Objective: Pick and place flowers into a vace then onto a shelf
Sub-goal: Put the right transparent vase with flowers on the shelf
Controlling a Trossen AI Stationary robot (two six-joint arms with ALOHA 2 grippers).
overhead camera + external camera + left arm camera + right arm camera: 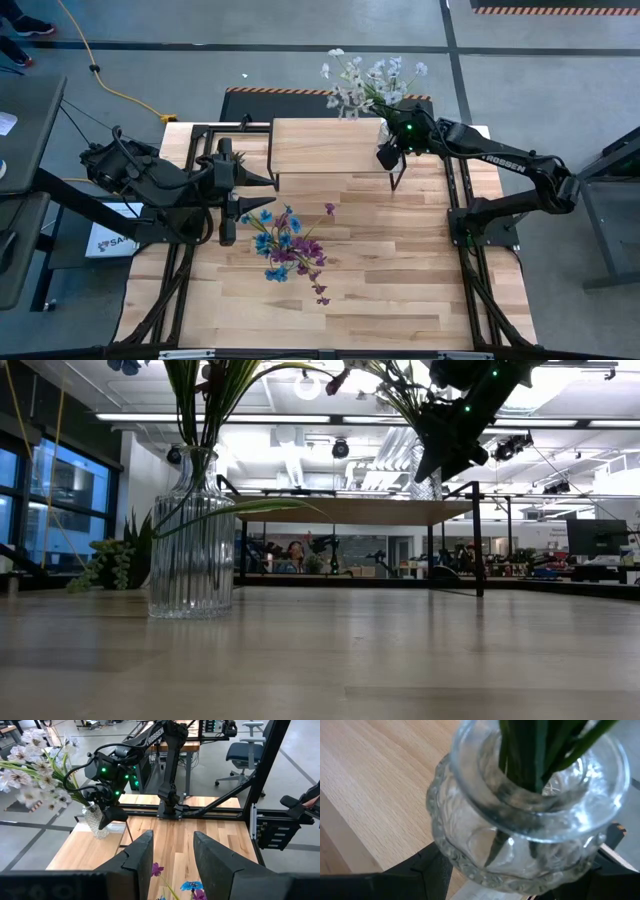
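- The right gripper (388,157) is held at the far right corner of the shelf (325,147), and its fingers (432,870) are closed against both sides of a cut-glass vase (525,827).
- In the left wrist view, the same vase (96,821) is seen standing on the corner of the shelf top (87,851), with the right gripper (111,814) clamped at its side.
- Green stems are seen passing down through the neck of that vase in the right wrist view; white and pale pink flowers (368,82) spread out just beyond the right gripper, past the far edge of the shelf.
- In the low view, the right gripper (450,452) is seen above the right end of the shelf (350,510), with the held vase (427,478) just beside it.
- The left gripper (228,205) is positioned over the table (400,290), near the front left leg of the shelf; its two fingers (137,857) are spread apart with nothing between them.
- A second bunch of blue and purple flowers (290,248) is found just beside the left gripper, toward the table's middle.
- These blossoms stand in a ribbed glass vase (192,540), which is seen on the tabletop in the low view, well apart from the right gripper.
- A small green spiky plant (118,560) is seen behind that ribbed vase, on its left in the low view.
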